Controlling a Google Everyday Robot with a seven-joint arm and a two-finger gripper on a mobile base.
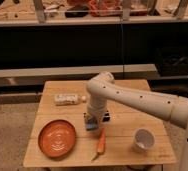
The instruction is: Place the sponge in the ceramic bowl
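The small blue rectangular sponge (91,125) sits at the tip of the white arm's two-finger gripper (91,120), near the middle of the wooden counter (124,125) and a little toward its front edge. The gripper points down and appears closed on the sponge's upper part, nipping it across its narrow sides. Whether the sponge's underside touches the wood cannot be told.

The wide, shallow orange-red ceramic bowl (57,139) lies near the front left corner, apart from the sponge, and nothing shows inside it.

The sponge is likely light and soft. It should squash under the grip rather than slip, so a hold across the short sides near its centre suits it, and a drop would not hurt it. The bowl is hard and could chip. An orange carrot (101,143) lies just in front of the sponge.
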